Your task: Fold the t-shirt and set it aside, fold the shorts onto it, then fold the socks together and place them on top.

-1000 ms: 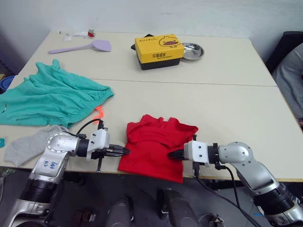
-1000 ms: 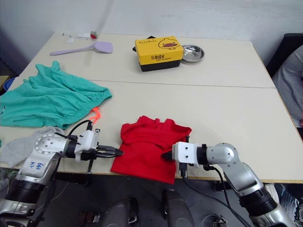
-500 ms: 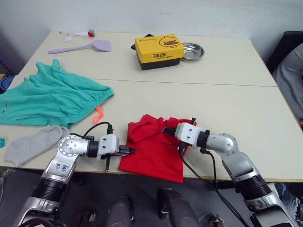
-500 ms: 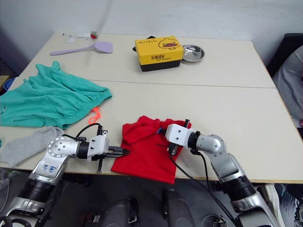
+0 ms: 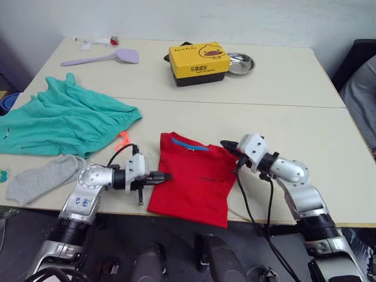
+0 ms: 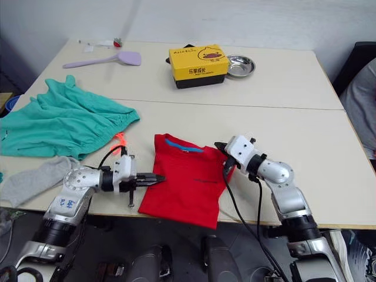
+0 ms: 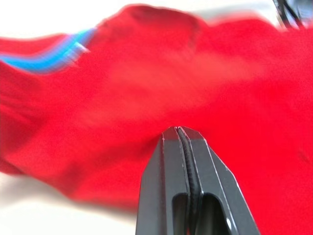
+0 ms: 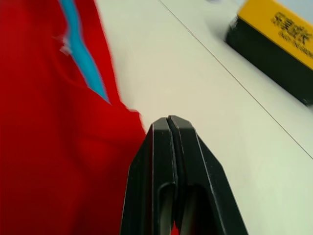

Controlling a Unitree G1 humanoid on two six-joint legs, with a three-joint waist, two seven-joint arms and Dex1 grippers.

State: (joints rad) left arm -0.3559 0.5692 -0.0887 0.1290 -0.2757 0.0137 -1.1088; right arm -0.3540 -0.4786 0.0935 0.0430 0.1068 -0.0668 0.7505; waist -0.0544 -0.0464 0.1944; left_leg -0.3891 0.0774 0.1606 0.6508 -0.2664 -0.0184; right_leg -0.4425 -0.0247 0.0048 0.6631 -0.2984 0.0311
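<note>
one red t-shirt [image 5: 194, 179] lies on the pale table [image 5: 294, 126] at its near edge, its blue neck label turned toward the yellow box [image 5: 198, 63], its lower hem hanging slightly over the table edge. one pair of teal shorts [image 5: 61, 120] lies spread out well to the left of the t-shirt, an orange drawstring [image 5: 122, 141] trailing from it toward the t-shirt. one grey sock [image 5: 42, 178] can be made out, on the near side of the shorts by the table edge; whether a second lies with it cannot be told.

the left gripper [image 5: 167, 175] has its fingers pressed together at the t-shirt's left edge, red cloth all around the tips in the left wrist view; whether any cloth is caught between them cannot be told. the right gripper [image 5: 225, 144] is also closed, at the t-shirt's upper right corner, touching the cloth, and a grip cannot be confirmed either.

bare tabletop lies open to the right of the t-shirt and between it and the yellow box. beyond the t-shirt stand one yellow box, one small metal bowl [image 5: 239, 63] just right of it, and one lilac spatula [image 5: 101, 58] well to its left. a seam crosses the table between box and t-shirt. a white wall stands behind.
</note>
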